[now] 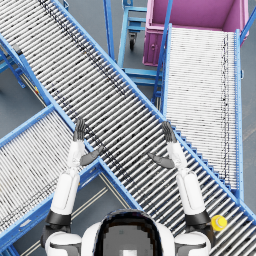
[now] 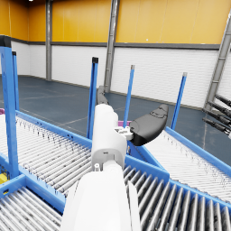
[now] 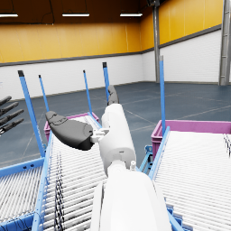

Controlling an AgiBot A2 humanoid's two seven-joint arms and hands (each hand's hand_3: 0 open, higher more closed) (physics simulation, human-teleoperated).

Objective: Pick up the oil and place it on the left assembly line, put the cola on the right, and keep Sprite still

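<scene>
Up at the far side, a magenta open-topped plastic bin [image 1: 152,47], and just beside it a light-blue wheeled metal frame [image 1: 136,22] on the dark grey floor [image 1: 87,12]. Slim blue steel posts [image 2: 92,97] stand upright before a yellow-over-white wall [image 2: 171,22]; white ceiling strip lights [image 3: 81,15] glow overhead.

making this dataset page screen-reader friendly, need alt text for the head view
Seen from above, the left robot hand and right robot hand hover open and empty over a diagonal roller conveyor. A small yellow object sits on it by the right arm; a pink bin stands at the top right.
</scene>
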